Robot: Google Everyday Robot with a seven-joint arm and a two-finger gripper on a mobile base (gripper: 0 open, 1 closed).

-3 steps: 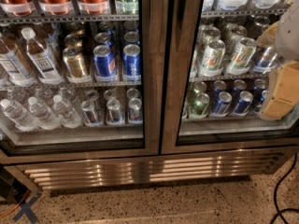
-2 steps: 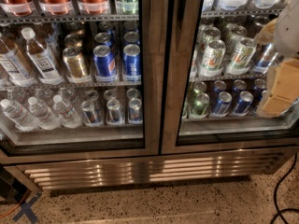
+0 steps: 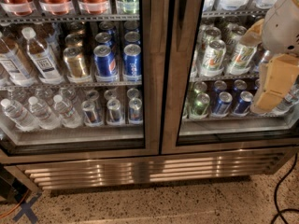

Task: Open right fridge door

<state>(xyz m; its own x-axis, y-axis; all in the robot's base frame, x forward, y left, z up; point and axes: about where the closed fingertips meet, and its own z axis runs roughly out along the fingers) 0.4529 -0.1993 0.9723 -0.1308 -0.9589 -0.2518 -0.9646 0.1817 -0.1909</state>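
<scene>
Tan blocky hand (image 3: 271, 90) before steel-framed right fridge door (image 3: 189, 69).

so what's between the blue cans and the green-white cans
Camera view: both doors' brushed steel frames, meeting at a dark seam. Tan gripper is before the right fridge door.

Just one camera here, parked close in front of the fridge (image 3: 156, 78) and tilted down, so it catches the lower shelves, grille (image 3: 140, 169) and some floor (image 3: 163, 204). The gripper (image 3: 273, 85) hangs at the right edge, in front of the right door (image 3: 187, 101).
</scene>
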